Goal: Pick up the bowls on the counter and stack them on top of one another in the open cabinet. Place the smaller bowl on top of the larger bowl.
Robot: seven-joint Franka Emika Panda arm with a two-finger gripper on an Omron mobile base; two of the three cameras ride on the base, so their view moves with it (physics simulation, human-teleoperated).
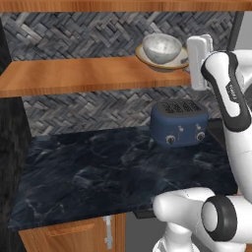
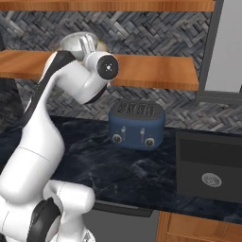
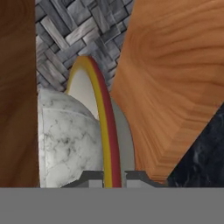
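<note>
Both bowls are stacked, still held by the gripper at the open cabinet (image 1: pixel 88 74) shelf, at about one o'clock in the left base view. The smaller bowl (image 1: pixel 161 47), white with grey mottling, nests in the larger bowl (image 1: pixel 147 58), cream with an orange-tan rim. The gripper (image 3: pixel 114 178) straddles that rim, fingertips slightly apart on either side. Best move, I'd judge: keep hold of the rim, carry the stack further over the shelf and set it down.

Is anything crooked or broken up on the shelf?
Yes, the stacked bowls are tilted. The small bowl sits tilted inside the big bowl, which the gripper holds at the shelf. No cracks or spills show. The gripper is at the big bowl's rim, one finger on each side.
</note>
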